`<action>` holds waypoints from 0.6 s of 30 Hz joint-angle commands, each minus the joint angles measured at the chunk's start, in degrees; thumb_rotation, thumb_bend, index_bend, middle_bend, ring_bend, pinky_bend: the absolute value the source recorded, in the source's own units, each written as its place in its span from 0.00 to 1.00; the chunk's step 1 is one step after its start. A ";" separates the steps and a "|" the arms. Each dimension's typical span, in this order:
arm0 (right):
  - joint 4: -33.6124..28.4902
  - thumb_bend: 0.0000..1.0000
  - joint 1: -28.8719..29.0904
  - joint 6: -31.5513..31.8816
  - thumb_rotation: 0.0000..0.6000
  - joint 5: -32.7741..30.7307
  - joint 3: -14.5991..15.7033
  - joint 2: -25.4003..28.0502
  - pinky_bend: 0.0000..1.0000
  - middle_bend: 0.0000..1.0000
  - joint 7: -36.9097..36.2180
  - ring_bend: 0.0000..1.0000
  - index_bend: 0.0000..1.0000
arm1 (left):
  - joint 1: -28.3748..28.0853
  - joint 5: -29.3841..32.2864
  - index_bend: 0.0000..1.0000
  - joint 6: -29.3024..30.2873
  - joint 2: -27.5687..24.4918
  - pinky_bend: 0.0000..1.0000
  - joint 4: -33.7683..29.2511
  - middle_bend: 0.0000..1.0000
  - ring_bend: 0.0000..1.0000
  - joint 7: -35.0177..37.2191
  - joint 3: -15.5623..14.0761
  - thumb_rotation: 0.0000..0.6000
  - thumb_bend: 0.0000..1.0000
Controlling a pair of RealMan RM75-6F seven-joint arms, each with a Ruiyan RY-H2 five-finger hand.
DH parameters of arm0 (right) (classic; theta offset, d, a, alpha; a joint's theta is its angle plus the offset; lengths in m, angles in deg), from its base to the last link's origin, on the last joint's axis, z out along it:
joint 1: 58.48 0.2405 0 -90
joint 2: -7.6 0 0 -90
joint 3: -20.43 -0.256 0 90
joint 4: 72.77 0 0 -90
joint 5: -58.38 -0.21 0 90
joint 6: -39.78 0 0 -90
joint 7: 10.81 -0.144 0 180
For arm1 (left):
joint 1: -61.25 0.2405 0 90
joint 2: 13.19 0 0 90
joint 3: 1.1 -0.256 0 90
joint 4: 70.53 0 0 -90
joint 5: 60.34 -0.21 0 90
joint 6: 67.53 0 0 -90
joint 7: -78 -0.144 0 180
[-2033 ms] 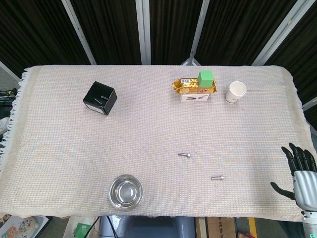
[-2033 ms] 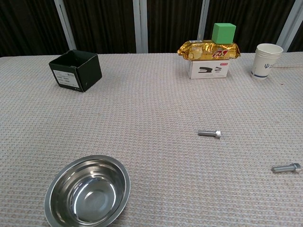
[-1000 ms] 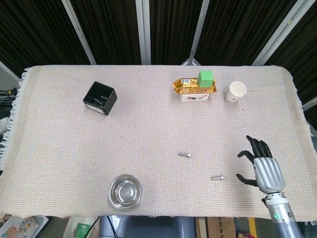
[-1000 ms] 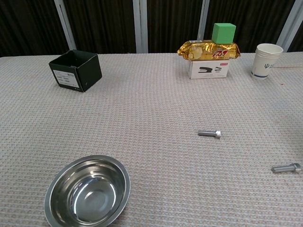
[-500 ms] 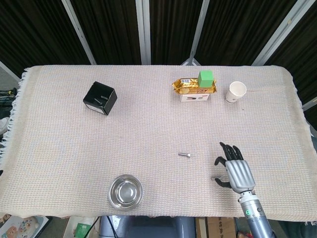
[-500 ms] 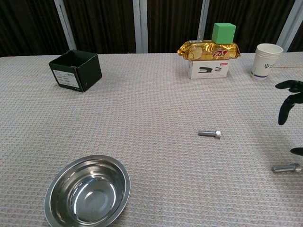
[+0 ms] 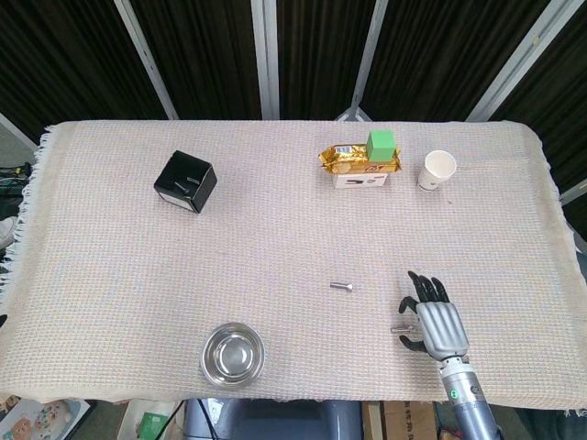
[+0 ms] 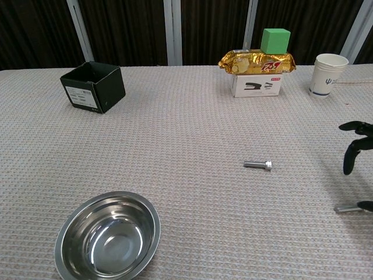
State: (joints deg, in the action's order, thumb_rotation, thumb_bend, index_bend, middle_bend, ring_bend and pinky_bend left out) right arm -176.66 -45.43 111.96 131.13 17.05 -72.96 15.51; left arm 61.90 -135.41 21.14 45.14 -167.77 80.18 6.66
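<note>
My right hand (image 7: 436, 321) hovers low over the near right part of the cloth, fingers spread and holding nothing. Its thumb lies right beside a small metal bolt (image 7: 400, 328), which it partly hides. In the chest view only its dark fingers (image 8: 349, 156) show at the right edge, just above that bolt (image 8: 348, 207). A second bolt (image 7: 341, 287) lies apart, to the left and further in, also seen in the chest view as the second bolt (image 8: 258, 165). Of my left hand, only a dark fingertip shows, at the left edge of the head view.
A steel bowl (image 7: 233, 355) sits near the front edge at left. A black open box (image 7: 185, 181) stands at the far left. At the back right, a green cube (image 7: 382, 142) tops a gold snack pack (image 7: 353, 160) on a white box (image 7: 359, 181), beside a paper cup (image 7: 437, 170).
My right hand has come in from the table's right edge, moving left and lower until its thumb sits beside the nearer bolt. Nothing else has moved.
</note>
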 commanded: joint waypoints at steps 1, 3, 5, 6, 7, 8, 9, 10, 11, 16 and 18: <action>0.64 0.18 0.07 -0.33 1.00 -0.15 0.32 -0.44 0.04 0.05 -0.43 0.06 0.49 | 0.02 0.10 0.17 0.07 0.03 0.05 0.02 0.11 0.02 -0.04 0.06 1.00 0.07; 1.33 0.18 0.19 -0.71 1.00 -0.27 0.47 -0.93 0.04 0.05 -1.02 0.06 0.49 | 0.00 0.15 0.17 -0.03 0.02 0.05 0.01 0.11 0.02 0.01 0.05 1.00 0.07; 1.98 0.18 0.36 -1.17 1.00 -0.62 0.45 -1.31 0.04 0.05 -1.40 0.06 0.50 | 0.00 0.15 0.17 -0.08 -0.03 0.05 0.01 0.11 0.02 0.11 0.05 1.00 0.07; 2.50 0.18 0.50 -1.44 1.00 -0.83 0.42 -1.55 0.04 0.05 -1.49 0.06 0.50 | 0.02 0.14 0.17 -0.06 -0.07 0.05 0.02 0.11 0.02 0.19 0.05 1.00 0.07; 3.03 0.18 0.64 -1.74 1.00 -1.03 0.41 -1.77 0.04 0.05 -1.57 0.06 0.50 | 0.05 0.13 0.17 -0.02 -0.10 0.05 0.03 0.11 0.02 0.30 0.07 1.00 0.07; 3.57 0.18 0.78 -1.97 1.00 -1.20 0.36 -2.03 0.04 0.05 -1.78 0.06 0.50 | 0.07 0.13 0.17 0.02 -0.12 0.05 0.07 0.11 0.02 0.44 0.10 1.00 0.07; 3.95 0.18 0.86 -2.09 1.00 -1.34 0.32 -2.21 0.04 0.05 -1.99 0.06 0.50 | 0.11 0.14 0.17 0.10 -0.14 0.05 0.12 0.11 0.02 0.56 0.13 1.00 0.07; 4.22 0.18 0.91 -2.14 1.00 -1.47 0.26 -2.33 0.04 0.05 -2.16 0.06 0.50 | 0.12 0.16 0.17 0.12 -0.15 0.05 0.16 0.11 0.02 0.63 0.16 1.00 0.07; 4.48 0.18 0.95 -2.19 1.00 -1.56 0.21 -2.44 0.04 0.05 -2.33 0.06 0.50 | 0.12 0.18 0.17 0.12 -0.15 0.05 0.19 0.11 0.02 0.69 0.18 1.00 0.07; 5.64 0.18 1.24 -2.67 1.00 -2.11 0.06 -2.88 0.04 0.05 -3.02 0.06 0.51 | 0.14 -0.06 0.17 0.28 -0.10 0.05 0.31 0.11 0.02 0.86 0.18 1.00 0.07; 5.97 0.18 1.35 -2.83 1.00 -2.27 0.03 -3.01 0.04 0.05 -3.18 0.06 0.52 | 0.16 -0.14 0.17 0.34 -0.07 0.05 0.31 0.11 0.02 0.85 0.14 1.00 0.07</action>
State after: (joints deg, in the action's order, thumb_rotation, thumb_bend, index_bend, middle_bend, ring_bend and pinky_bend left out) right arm -170.76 -44.13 109.19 128.92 17.10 -75.92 12.39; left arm 62.06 -135.55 21.48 45.06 -167.46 81.03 6.81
